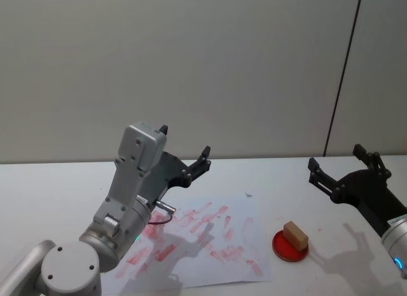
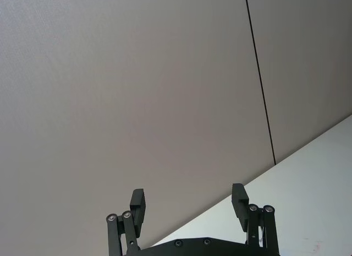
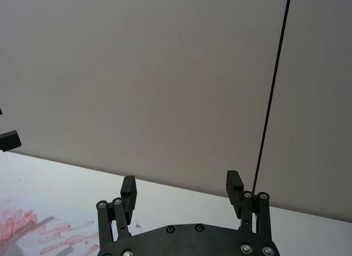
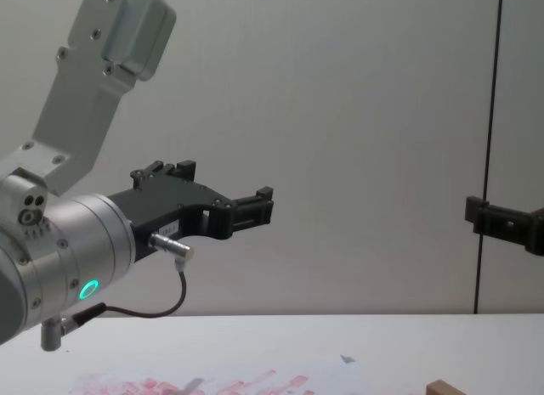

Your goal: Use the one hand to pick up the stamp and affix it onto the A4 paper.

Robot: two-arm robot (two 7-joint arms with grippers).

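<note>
Right gripper [image 1: 336,157]: raised over the table [image 1: 51,181] at the 3 o'clock side of the head view. Its fingers are spread wide with nothing between them. Its wrist view shows a clear gap between the two black tips.

Stamp [image 1: 296,233]: small tan wooden block sitting on a round red ink pad [image 1: 280,247]. It is at about 3 o'clock from the A4 paper [image 1: 245,207], just off the sheet's edge. From the right gripper it lies toward 7 o'clock and lower, well apart.

A4 paper: flat on the table, crowded with red-pink marks.

Left gripper [image 1: 184,143]: hangs above the paper's 11 o'clock corner, fingers parted, empty, idle.

Handling, as a judgement:
- The block looks light and rigid, and the wood will not give under the fingers.
- Its plain faces should hold fairly well.
- The inked underside may cling a little to the pad.
- Best hold is across two opposite side faces, high up, clear of the pad's rim.
- Keep it level, or the print will likely smear.
- The sheet is thin and loose, so it may lift with the stamp.
</note>
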